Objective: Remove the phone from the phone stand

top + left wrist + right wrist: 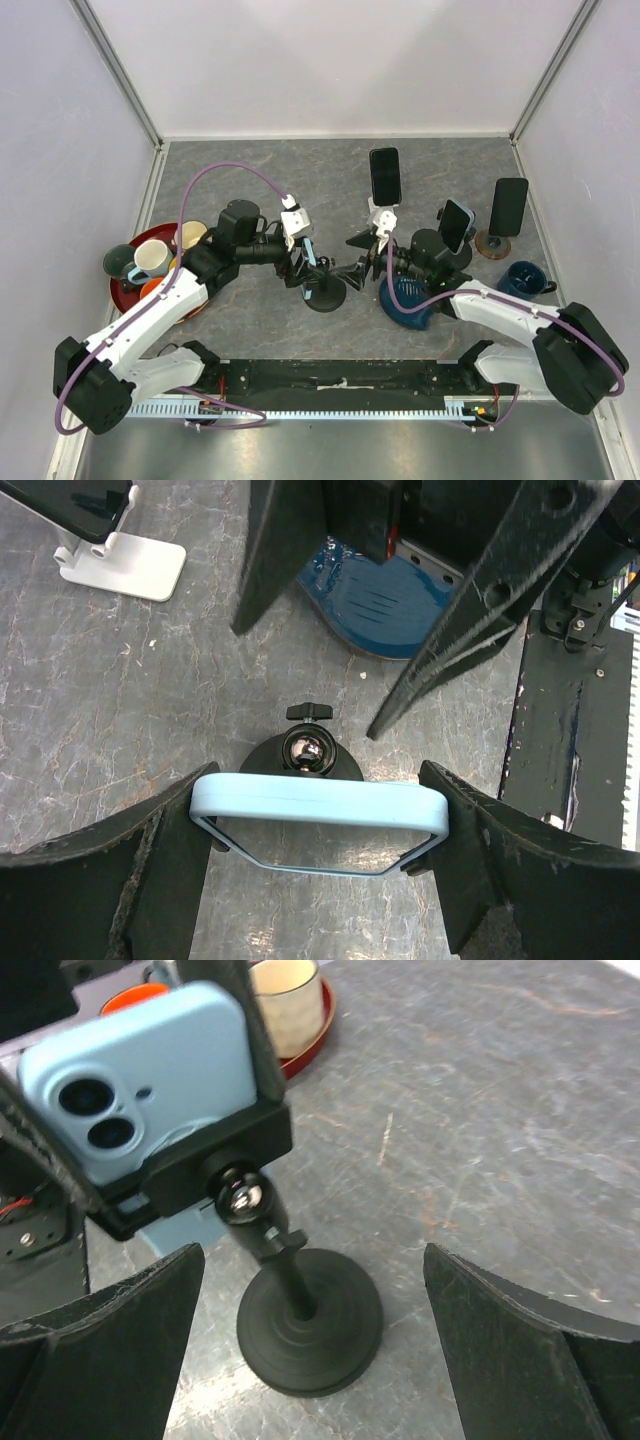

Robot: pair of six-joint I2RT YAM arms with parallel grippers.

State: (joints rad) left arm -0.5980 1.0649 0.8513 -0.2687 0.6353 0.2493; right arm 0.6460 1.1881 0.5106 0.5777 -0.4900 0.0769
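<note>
**Left gripper on phone, phone in stand clamp**

- Left gripper (318,780): closed onto the light blue phone (320,815). Both fingers (120,880) touch the phone's two opposite edges, filling the lower corners of the left wrist view.
- Phone sits in the black clamp of the phone stand (305,1315). In the right wrist view it is upper left, camera side facing the lens, tilted, with the ball joint just under the clamp and the round base at lower centre.
- Overhead: phone and stand are mid-frame, between the two arms, base on the table.
- Right gripper (312,1260): jaws wide apart, gripping nothing. The stand's post and base lie ahead of its fingers without touching them. Its fingertips (440,650) show from the top of the left wrist view, pointing at the stand.
- Nearby: blue plate (385,605) behind the stand at top centre of the left wrist view, white stand (125,568) holding a dark phone at upper left. Red tray (125,290) with cups at left of the overhead view.
</note>
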